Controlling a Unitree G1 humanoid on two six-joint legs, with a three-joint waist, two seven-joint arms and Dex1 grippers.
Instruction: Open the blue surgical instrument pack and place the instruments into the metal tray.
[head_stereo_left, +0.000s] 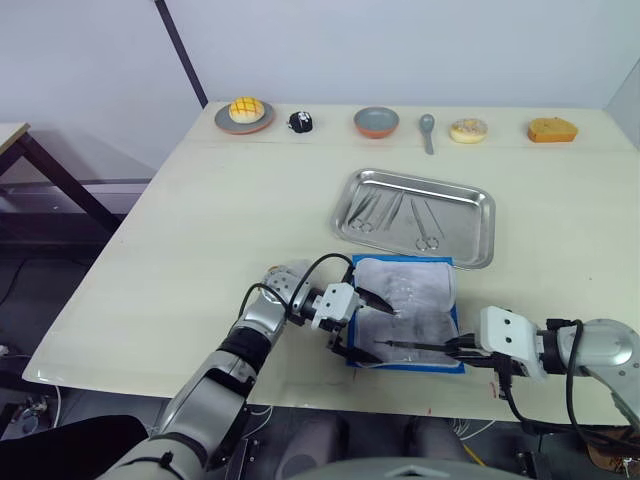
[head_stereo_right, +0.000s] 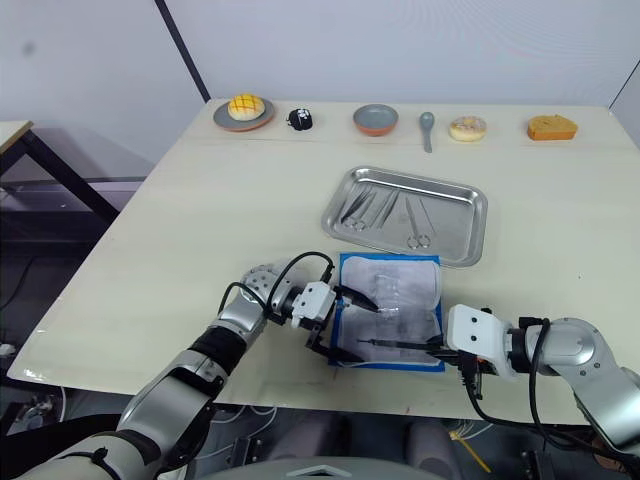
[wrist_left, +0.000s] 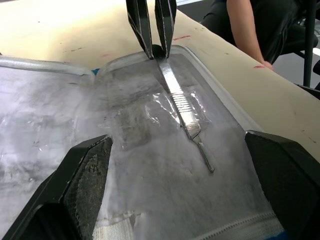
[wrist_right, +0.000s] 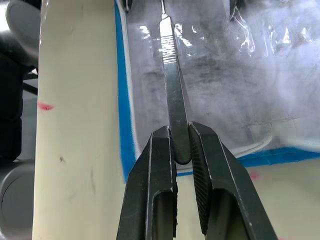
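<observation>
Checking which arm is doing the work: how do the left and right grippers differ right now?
The right gripper is shut on a slim flat metal instrument, at its end near the table edge; the left gripper is open, holding nothing. The right reaches in from the pack's edge; the left sits above the lining. Both are at the blue surgical instrument pack.

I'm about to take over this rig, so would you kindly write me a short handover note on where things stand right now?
Right gripper: shut on the flat handle of a slim instrument lying on the opened pack's lining.
Left gripper: open, fingers spread over the lining, holding nothing.
Blue surgical instrument pack: unfolded, at the near table edge, just in front of the metal tray.
Done: pack opened; several ring-handled instruments lie in the tray.
Left: lift the gripped instrument across into the tray, then check the lining for more.
</observation>
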